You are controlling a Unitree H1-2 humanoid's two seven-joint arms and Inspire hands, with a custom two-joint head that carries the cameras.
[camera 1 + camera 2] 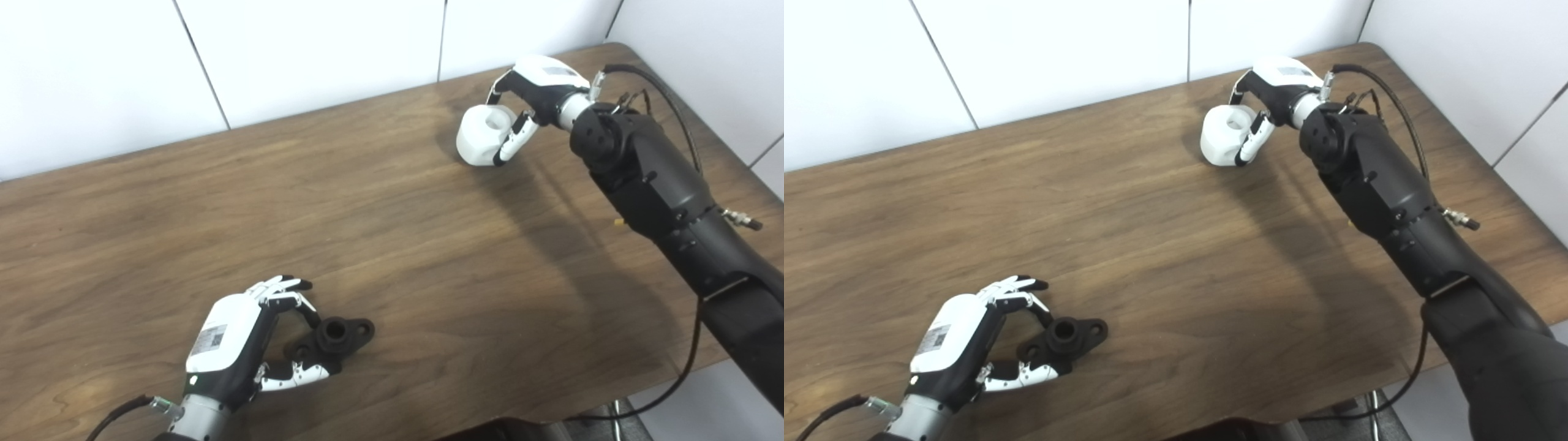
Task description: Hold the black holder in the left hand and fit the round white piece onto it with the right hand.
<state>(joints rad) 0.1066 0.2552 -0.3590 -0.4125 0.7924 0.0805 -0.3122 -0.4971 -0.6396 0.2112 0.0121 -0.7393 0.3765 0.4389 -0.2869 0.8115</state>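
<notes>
The black holder (335,340) is a small flanged part with a round bore, lying on the wooden table (392,245) near the front left. My left hand (245,337) has its fingers (304,309) and thumb closed around the holder's left end. The round white piece (486,136), with a hole in its top, sits on the table at the far right. My right hand (531,92) grips it, with fingers on its far side and the thumb on its near side. Both also show in the right eye view: the holder (1067,338) and the white piece (1226,135).
White wall panels (306,55) close the table's far edge and right side. My right forearm (661,196) stretches across the table's right part, with a cable looping beside it. The table's front edge shows at the lower right.
</notes>
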